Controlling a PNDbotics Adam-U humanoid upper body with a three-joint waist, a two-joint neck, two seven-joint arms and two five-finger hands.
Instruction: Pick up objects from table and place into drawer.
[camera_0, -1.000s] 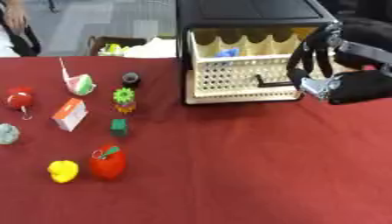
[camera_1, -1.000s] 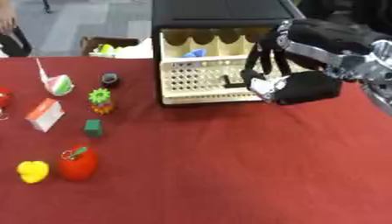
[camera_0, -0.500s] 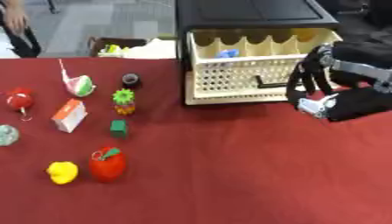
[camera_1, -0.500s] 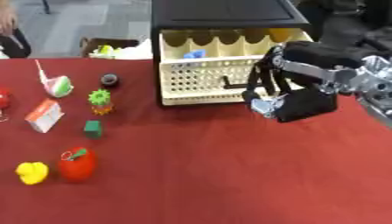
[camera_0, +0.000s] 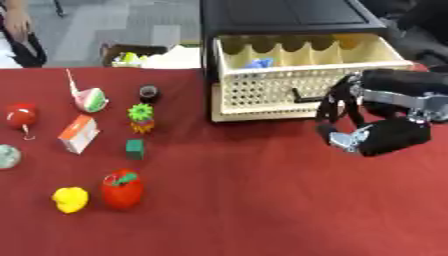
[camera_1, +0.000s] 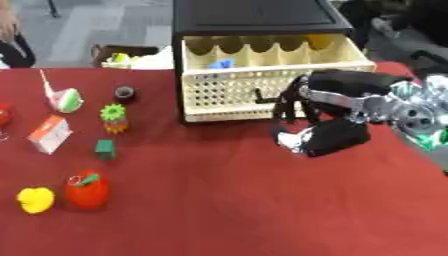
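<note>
- Left eye view: the right hand (camera_0: 372, 135) hangs at centre right of the frame, just in front of the open drawer (camera_0: 306, 80), fingers curled downward and holding nothing that can be made out.
- Left eye view: the objects left to pick sit well apart from it in the left half of the red worktop (camera_0: 245, 200): a red apple (camera_0: 122, 188), a yellow toy (camera_0: 70, 199), a green block (camera_0: 134, 149), a small pineapple (camera_0: 140, 117) and a little carton (camera_0: 77, 133). A blue item (camera_0: 259, 63) already lies in the drawer.
- Left eye view: the step in hand looks like the return reach; it would go best by carrying the hand across to the left above the toys, opening it on the way and coming down over one object, so the neighbours are not knocked.
- Right eye view: the right hand sits lower and nearer mid-frame than a second ago, when it was level with the drawer front; the toys lie as they did.
- Right eye view: the left hand shows in neither view.
</note>
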